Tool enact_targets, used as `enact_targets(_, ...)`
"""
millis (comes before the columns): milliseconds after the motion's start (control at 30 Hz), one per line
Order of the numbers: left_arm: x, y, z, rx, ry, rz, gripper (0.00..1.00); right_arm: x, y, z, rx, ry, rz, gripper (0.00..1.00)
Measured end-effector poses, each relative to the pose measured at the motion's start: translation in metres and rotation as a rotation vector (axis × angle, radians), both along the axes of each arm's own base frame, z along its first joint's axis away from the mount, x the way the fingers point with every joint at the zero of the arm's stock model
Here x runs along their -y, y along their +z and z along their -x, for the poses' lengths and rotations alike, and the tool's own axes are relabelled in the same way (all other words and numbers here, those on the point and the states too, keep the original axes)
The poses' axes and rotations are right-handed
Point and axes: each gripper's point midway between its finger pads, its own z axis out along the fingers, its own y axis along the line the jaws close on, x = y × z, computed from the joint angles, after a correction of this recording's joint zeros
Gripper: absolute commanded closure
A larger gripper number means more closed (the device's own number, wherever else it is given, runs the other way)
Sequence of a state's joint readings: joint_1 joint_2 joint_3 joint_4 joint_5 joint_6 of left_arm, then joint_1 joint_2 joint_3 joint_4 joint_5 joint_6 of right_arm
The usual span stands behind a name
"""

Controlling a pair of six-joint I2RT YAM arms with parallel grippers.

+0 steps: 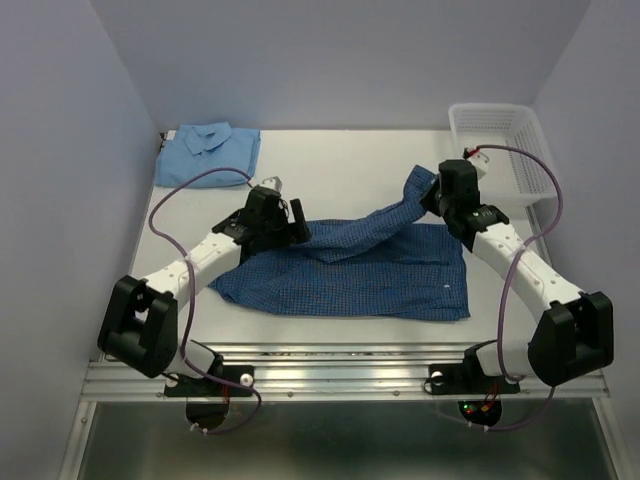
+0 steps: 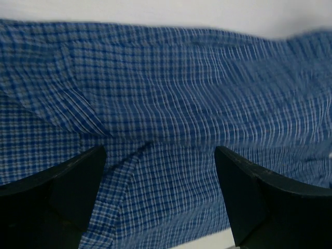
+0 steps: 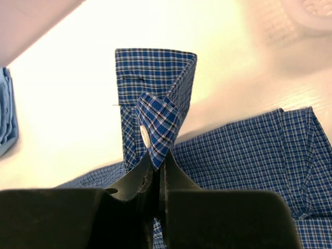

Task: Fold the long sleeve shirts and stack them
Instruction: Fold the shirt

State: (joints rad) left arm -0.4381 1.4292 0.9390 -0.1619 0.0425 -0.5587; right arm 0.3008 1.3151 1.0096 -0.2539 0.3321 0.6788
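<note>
The dark blue checked shirt (image 1: 350, 270) lies spread on the table's middle, one sleeve running up to the right. My right gripper (image 3: 160, 158) is shut on that sleeve's cuff (image 3: 155, 119), the cuff with its white button standing up above the pinched jaws; in the top view this gripper (image 1: 432, 200) is at the sleeve's end (image 1: 418, 185). My left gripper (image 2: 158, 171) is open, fingers wide apart just above the checked cloth (image 2: 171, 135), over the shirt's upper left part (image 1: 300, 232). The light sky blue shirt (image 1: 208, 150) lies folded at the far left corner.
A white mesh basket (image 1: 505, 150) stands at the far right corner, close behind my right wrist. The table's front edge (image 1: 340, 350) runs just below the checked shirt's hem. Grey walls close in both sides and the back.
</note>
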Motion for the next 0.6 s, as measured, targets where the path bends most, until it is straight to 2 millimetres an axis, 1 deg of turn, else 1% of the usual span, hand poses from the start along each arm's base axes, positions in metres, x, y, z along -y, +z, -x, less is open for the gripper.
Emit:
enact_targets(33, 0.009, -0.002, 0.012, 0.0, -0.045, -0.001, 0.01, -0.001, 0.007, -0.006, 0.015, -0.006, -0.002, 0.99)
enact_targets(67, 0.018, -0.001, 0.024, 0.007, -0.086, -0.005, 0.01, -0.001, 0.01, -0.008, 0.02, -0.01, -0.002, 0.99)
enact_targets(133, 0.029, 0.003, 0.039, 0.028, -0.146, -0.007, 0.01, 0.0, 0.008, -0.013, 0.012, -0.02, 0.005, 0.99)
enact_targets(200, 0.044, 0.01, 0.051, 0.06, -0.211, -0.002, 0.01, 0.0, -0.003, -0.016, -0.015, -0.025, 0.016, 0.99)
enact_targets(267, 0.06, 0.015, 0.059, 0.086, -0.264, 0.008, 0.01, -0.001, -0.019, -0.019, -0.057, -0.028, 0.03, 0.99)
enact_targets(367, 0.077, 0.015, 0.067, 0.102, -0.318, 0.011, 0.01, -0.002, -0.037, -0.024, -0.11, -0.029, 0.049, 0.99)
enact_targets(467, 0.094, 0.001, 0.07, 0.077, -0.364, -0.017, 0.02, -0.002, -0.05, -0.027, -0.143, -0.03, 0.061, 0.99)
enact_targets(533, 0.104, -0.014, 0.072, 0.052, -0.391, -0.055, 0.02, -0.002, -0.05, -0.029, -0.145, -0.032, 0.067, 0.99)
enact_targets(600, 0.106, -0.027, 0.072, 0.031, -0.395, -0.095, 0.02, -0.002, -0.046, -0.033, -0.136, -0.034, 0.07, 0.99)
